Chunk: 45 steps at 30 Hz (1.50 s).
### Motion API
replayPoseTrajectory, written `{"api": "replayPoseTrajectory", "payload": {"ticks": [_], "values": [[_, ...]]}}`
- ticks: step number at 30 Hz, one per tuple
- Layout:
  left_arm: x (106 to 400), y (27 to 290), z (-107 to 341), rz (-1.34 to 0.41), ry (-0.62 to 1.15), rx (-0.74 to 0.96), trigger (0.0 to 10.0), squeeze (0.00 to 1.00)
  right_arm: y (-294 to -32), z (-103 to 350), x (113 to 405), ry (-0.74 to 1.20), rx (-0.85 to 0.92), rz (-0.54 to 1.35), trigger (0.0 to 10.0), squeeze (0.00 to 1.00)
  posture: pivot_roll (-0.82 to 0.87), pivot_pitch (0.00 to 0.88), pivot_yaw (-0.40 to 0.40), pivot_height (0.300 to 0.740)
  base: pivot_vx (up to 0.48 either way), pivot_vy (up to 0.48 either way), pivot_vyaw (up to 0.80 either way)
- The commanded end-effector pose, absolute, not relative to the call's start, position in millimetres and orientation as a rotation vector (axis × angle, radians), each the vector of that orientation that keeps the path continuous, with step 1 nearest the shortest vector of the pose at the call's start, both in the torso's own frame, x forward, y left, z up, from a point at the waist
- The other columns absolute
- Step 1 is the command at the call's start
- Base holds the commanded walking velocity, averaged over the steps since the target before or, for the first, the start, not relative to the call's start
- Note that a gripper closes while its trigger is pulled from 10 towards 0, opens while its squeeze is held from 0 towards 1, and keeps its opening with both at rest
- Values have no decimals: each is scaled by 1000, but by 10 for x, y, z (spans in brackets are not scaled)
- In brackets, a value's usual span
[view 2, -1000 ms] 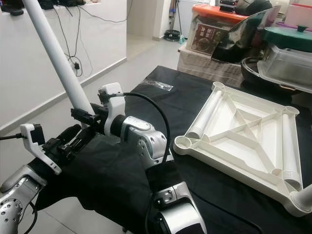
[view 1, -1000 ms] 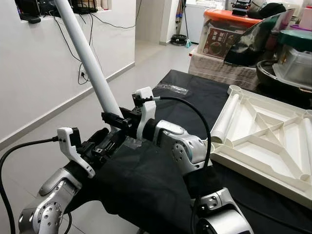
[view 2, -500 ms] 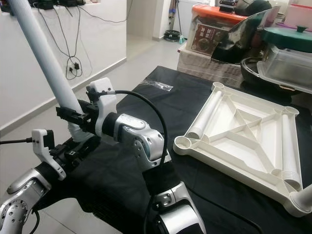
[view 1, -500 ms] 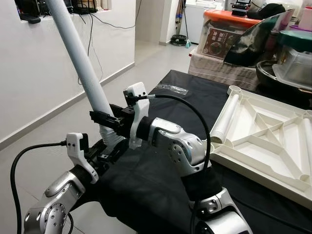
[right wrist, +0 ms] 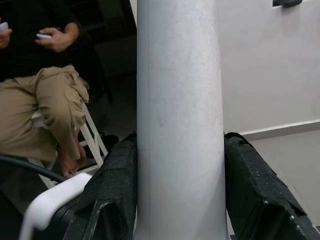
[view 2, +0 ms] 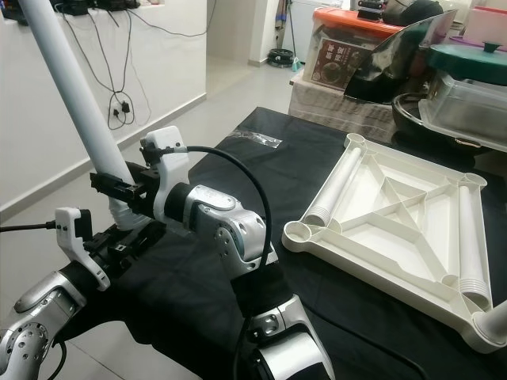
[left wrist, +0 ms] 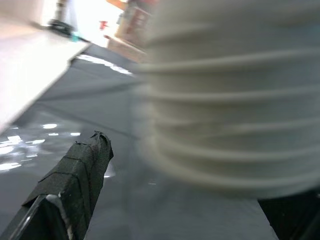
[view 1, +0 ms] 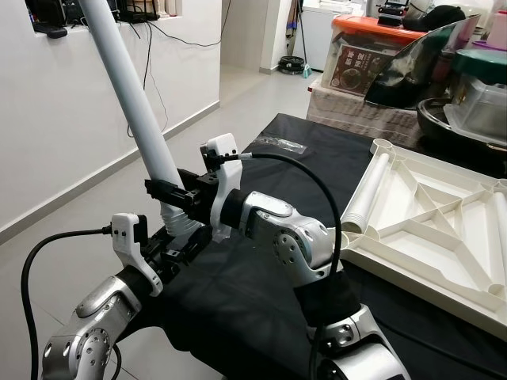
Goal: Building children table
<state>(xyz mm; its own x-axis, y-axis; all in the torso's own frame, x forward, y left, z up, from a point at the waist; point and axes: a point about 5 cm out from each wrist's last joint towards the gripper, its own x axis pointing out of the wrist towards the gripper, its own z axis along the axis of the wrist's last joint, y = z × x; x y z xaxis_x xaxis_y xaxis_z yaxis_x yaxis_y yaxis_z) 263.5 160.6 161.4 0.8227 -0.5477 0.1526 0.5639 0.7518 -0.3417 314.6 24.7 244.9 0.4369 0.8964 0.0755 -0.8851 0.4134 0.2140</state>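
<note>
A long white table leg [view 1: 127, 79] slants up to the left over the table's near-left corner. My right gripper [view 1: 164, 190] is shut on it just above its ribbed lower end [view 1: 176, 217]; both black pads [right wrist: 112, 190] press the tube's sides. My left gripper [view 1: 176, 245] sits right under that ribbed end [left wrist: 230, 115], open, its taped finger [left wrist: 75, 185] apart from the leg. The white tabletop [view 1: 444, 229] lies upside down on the black cloth at the right, with round corner sockets [view 2: 299, 232]. Another leg [view 1: 368, 194] lies along its left edge.
A person [right wrist: 47, 95] sits on a white stool beyond the held leg. Storage boxes and pots [view 1: 372, 47] crowd the back right. A small plastic bag [view 1: 279, 145] lies on the cloth. White wall with cables [view 1: 47, 119] and bare floor are at the left.
My right gripper has carried the leg a little leftward and set it steeper. My left gripper has barely moved and is now under the leg's ribbed end.
</note>
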Motion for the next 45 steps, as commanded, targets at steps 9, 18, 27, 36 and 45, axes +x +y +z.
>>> {"api": "replayPoseTrajectory", "payload": {"ticks": [9, 18, 27, 36, 45], "values": [[2561, 1476, 1666, -708, -50, -388, 10000, 0, 409, 2420, 3028, 37, 284, 1154, 0, 0, 72, 0, -77, 740, 0, 0, 0], [2592, 1604, 1742, -627, -97, -366, 10000, 0, 408, 2399, 3045, 46, 295, 1147, 0, 0, 79, 0, -80, 740, 0, 0, 0], [2590, 1629, 1891, -599, -159, -319, 10000, 0, 390, 2340, 3078, 58, 294, 1125, 0, 0, 84, 0, -80, 740, 0, 0, 0], [2594, 1640, 1959, -604, -176, -298, 10000, 0, 392, 2310, 3082, 63, 289, 1118, 0, 0, 87, 0, -76, 740, 0, 0, 0], [2600, 1694, 2015, -584, -202, -279, 6706, 0, 393, 2289, 3084, 67, 291, 1115, 0, 0, 88, 0, -75, 740, 0, 0, 0]]}}
